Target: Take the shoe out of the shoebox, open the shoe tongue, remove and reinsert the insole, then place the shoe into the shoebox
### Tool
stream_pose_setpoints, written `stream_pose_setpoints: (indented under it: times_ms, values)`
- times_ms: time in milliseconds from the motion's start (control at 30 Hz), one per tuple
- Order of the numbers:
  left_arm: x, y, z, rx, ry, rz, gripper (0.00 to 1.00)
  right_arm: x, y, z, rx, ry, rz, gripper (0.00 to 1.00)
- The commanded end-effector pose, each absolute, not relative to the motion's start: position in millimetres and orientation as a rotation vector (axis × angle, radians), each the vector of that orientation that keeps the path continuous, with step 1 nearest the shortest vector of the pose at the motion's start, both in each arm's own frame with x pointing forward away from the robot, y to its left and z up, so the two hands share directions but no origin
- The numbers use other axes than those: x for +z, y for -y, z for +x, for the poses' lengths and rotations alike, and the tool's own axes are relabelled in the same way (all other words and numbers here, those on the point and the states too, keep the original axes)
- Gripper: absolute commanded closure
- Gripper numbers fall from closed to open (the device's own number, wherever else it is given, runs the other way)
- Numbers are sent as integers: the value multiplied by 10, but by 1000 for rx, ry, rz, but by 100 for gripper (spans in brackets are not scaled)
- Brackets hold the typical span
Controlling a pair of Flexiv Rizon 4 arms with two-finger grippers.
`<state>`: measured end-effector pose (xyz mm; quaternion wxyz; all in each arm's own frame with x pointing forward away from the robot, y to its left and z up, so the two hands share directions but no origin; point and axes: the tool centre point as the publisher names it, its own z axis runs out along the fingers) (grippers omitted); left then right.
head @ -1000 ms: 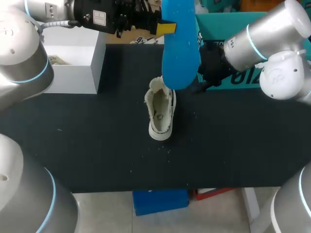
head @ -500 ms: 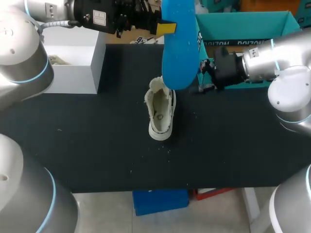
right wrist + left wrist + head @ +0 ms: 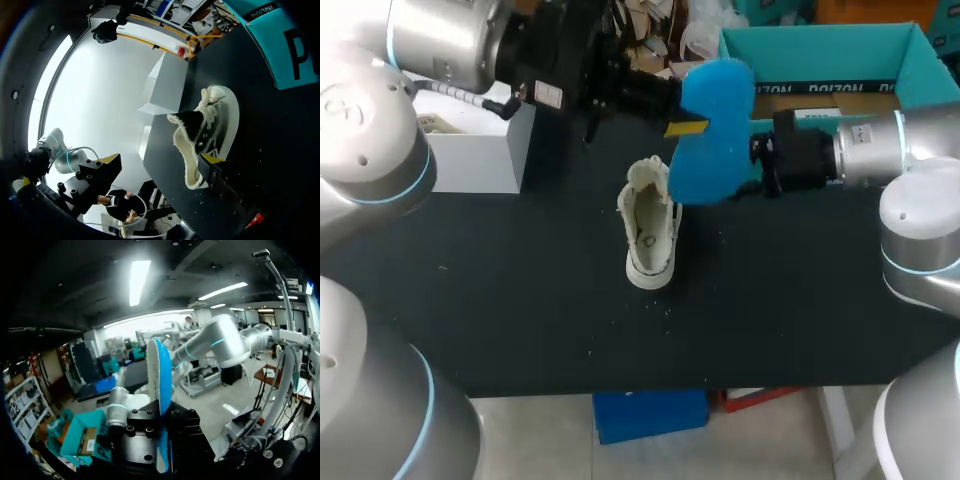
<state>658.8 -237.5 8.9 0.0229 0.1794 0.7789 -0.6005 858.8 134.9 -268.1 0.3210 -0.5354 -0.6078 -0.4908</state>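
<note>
Left gripper (image 3: 682, 122): clamped on blue insole (image 3: 713, 135), above white shoe (image 3: 650, 238) lying on black table (image 3: 520, 300). Right gripper (image 3: 161, 160): fingers spread wide, shoe ahead. Teal shoebox (image 3: 820, 38): behind.

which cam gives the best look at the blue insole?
Head view: the insole shows its full broad face there. Left wrist view sees it only edge-on, close to the lens. Right wrist view shows only a small part of it.

**Matt Foam, Cloth and Card**

The insole (image 3: 712, 130), upper centre, was seen as smooth, matt blue foam. The shoe (image 3: 650, 235) was shown in cream cloth, fleecy inside. The table (image 3: 520, 300) was covered in matt black. The shoebox (image 3: 820, 45) appeared as teal card.
</note>
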Motion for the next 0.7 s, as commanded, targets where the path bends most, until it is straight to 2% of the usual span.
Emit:
stream_pose_setpoints:
  times_ms: [33,700]
  values:
    - [-159,2342,6432,-1699,-2240,618,100,-2692,-1361,8598,-1291,1595,-1406,0]
    - [-217,2346,6442,-1711,-2286,609,100,-2692,-1361,8598,-1291,1595,-1406,0]
